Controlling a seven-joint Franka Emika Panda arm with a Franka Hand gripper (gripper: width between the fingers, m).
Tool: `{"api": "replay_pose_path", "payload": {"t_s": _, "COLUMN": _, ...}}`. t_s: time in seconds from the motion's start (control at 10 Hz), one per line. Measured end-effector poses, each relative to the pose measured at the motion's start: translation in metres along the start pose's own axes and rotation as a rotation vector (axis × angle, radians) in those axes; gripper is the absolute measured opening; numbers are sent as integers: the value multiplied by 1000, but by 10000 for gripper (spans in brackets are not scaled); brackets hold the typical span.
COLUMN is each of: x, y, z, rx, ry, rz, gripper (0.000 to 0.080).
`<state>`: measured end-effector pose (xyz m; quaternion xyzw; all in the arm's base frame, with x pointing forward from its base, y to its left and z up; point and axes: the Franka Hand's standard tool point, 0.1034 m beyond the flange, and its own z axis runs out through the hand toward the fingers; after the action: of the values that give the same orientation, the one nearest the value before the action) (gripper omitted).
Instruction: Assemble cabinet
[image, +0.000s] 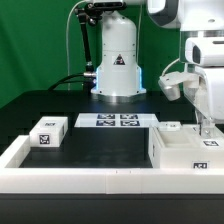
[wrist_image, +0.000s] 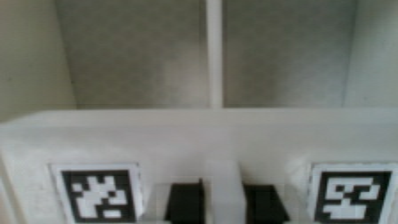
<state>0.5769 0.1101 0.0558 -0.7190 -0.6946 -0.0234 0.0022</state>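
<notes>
The cabinet (image: 180, 150), a large white box with square tags, stands on the black table at the exterior view's right. My gripper (image: 205, 128) reaches straight down onto its top edge at the box's right side. In the wrist view the cabinet's wall (wrist_image: 196, 135) fills the lower half of the frame and carries two tags. My gripper (wrist_image: 224, 200) has its two dark fingers (wrist_image: 183, 202) close together, with a narrow white strip of the cabinet pinched between them. A thin white divider (wrist_image: 214, 50) runs away from that wall.
A small white tagged drawer block (image: 47, 132) sits at the exterior view's left. The marker board (image: 116, 121) lies in the middle at the back, in front of the arm's base (image: 118, 70). A long low white rail (image: 60, 178) borders the front and left.
</notes>
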Motion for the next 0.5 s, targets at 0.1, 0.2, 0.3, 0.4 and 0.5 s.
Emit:
{"api": "replay_pose_path", "payload": {"t_s": 0.1, "x": 0, "y": 0, "z": 0, "rx": 0, "ry": 0, "rz": 0, "gripper": 281}}
{"api": "replay_pose_path", "payload": {"t_s": 0.2, "x": 0, "y": 0, "z": 0, "rx": 1, "ry": 0, "rz": 0, "gripper": 429}}
{"api": "replay_pose_path", "payload": {"t_s": 0.3, "x": 0, "y": 0, "z": 0, "rx": 0, "ry": 0, "rz": 0, "gripper": 636}}
{"api": "replay_pose_path", "payload": {"t_s": 0.4, "x": 0, "y": 0, "z": 0, "rx": 0, "ry": 0, "rz": 0, "gripper": 636}}
{"api": "replay_pose_path", "payload": {"t_s": 0.5, "x": 0, "y": 0, "z": 0, "rx": 0, "ry": 0, "rz": 1, "gripper": 760}}
